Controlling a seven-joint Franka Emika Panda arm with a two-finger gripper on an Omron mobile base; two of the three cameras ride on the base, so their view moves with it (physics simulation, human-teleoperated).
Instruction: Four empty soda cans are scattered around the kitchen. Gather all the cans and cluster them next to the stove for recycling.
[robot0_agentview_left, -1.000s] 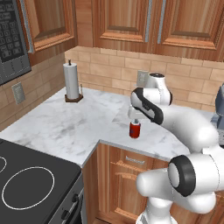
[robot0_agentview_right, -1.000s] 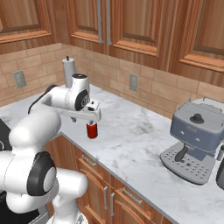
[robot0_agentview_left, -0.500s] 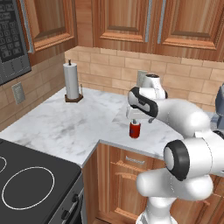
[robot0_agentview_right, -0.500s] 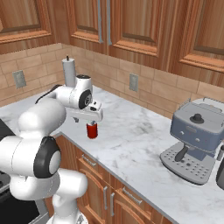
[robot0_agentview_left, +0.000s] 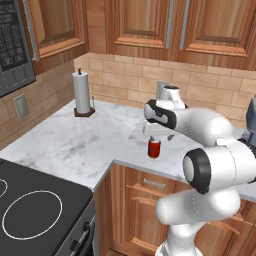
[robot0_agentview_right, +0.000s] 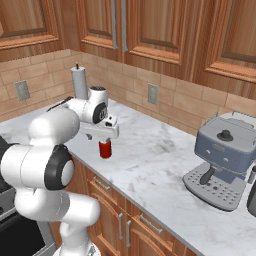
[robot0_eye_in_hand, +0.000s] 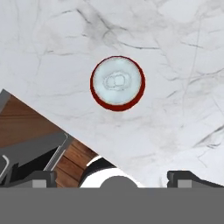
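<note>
Positioned above and to one side of a small red cylindrical soda can with a silver top (robot0_agentview_left: 154, 147), standing upright on the white marble countertop (robot0_agentview_left: 75, 145) near its front edge. Two-finger gripper (robot0_agentview_left: 154, 132) pointed straight down, jaws spread wide, nothing held; a gap remains between fingertips and can top. Dark fingertips (robot0_eye_in_hand: 41, 178) at the lower corners of the hand view, well clear of the can (robot0_eye_in_hand: 117, 82) on both sides, can slightly off centre toward the upper part of that view.

Black glass cooktop of the stove (robot0_agentview_left: 35, 210) at the lower left of the left base view, well apart from the can, around the counter corner. Paper towel roll on a dark stand (robot0_agentview_left: 82, 94) against the brick backsplash; grey espresso machine (robot0_agentview_right: 227, 162) further along the counter in the right base view.

Handling judgement: empty, therefore very light and easily tipped by a glancing finger. Thin metal wall, likely to dent under hard squeeze; smooth painted side, probably slippery. Best hold: across the cylindrical body at mid-height, one pad on each side, below the silver rim. Centre over the can before descent. Firm but moderate closure advised.
</note>
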